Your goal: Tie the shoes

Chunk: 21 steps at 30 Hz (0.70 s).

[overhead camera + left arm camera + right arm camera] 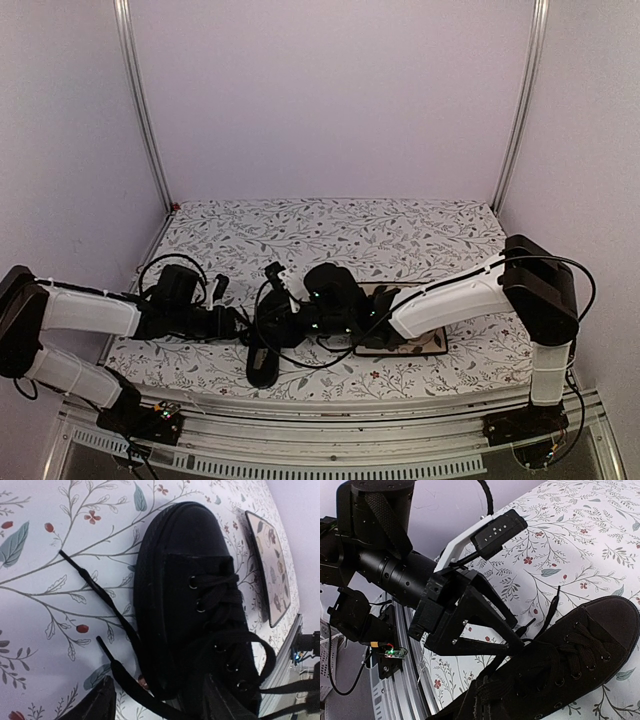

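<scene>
The black lace-up shoe (262,368) lies on the floral cloth near the front edge, between both grippers. In the left wrist view the shoe (190,580) fills the middle, toe away from the camera. Two loose black lace ends (95,585) trail on the cloth beside it. My left gripper (159,695) is open, its fingers (97,705) straddling the shoe's side and one flat lace; it also shows in the top view (250,325) and the right wrist view (520,642). My right gripper (300,318) hovers over the shoe's laced top (570,655). Its own closed fingertips show at the bottom of the right wrist view.
The square floral plate (420,345) lies right of the shoe under the right arm, and also shows in the left wrist view (272,565). The front rail (395,690) runs close in front of the left arm (385,565). The cloth (330,230) stretches to the back wall.
</scene>
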### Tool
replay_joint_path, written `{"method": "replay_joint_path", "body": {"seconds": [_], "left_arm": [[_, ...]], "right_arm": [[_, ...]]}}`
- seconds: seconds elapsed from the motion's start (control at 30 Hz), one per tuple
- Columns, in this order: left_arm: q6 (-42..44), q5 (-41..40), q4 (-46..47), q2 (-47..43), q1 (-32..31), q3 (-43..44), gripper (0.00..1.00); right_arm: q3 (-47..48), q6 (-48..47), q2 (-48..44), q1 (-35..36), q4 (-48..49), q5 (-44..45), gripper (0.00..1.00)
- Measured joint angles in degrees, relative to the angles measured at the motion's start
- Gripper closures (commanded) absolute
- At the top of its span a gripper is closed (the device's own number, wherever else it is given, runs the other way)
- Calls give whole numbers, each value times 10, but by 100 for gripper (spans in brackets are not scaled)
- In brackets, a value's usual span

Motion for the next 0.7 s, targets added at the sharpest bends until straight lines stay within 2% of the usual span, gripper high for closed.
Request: {"method": "replay_joint_path", "body": {"seconds": [0.07, 0.27, 0.5, 0.57, 0.67, 0.7], "left_arm": [[0, 5, 7, -11, 0, -6, 42], [0, 14, 23, -8, 0, -10, 61], [1, 30, 36, 22, 0, -10, 75], [-1, 33, 38, 24, 0, -10, 82], [-5, 41, 46, 24, 0, -11, 99], [-6, 44, 48, 24, 0, -11, 100]], "right_arm": [[0, 0, 1, 0, 0, -3, 98], [0, 0, 3, 0, -1, -8, 98], [0, 2, 3, 0, -1, -9, 98], [0, 2, 3, 0, -1, -9, 98], [0, 2, 3, -1, -1, -9, 98], [0, 2, 3, -1, -1, -9, 98]]}}
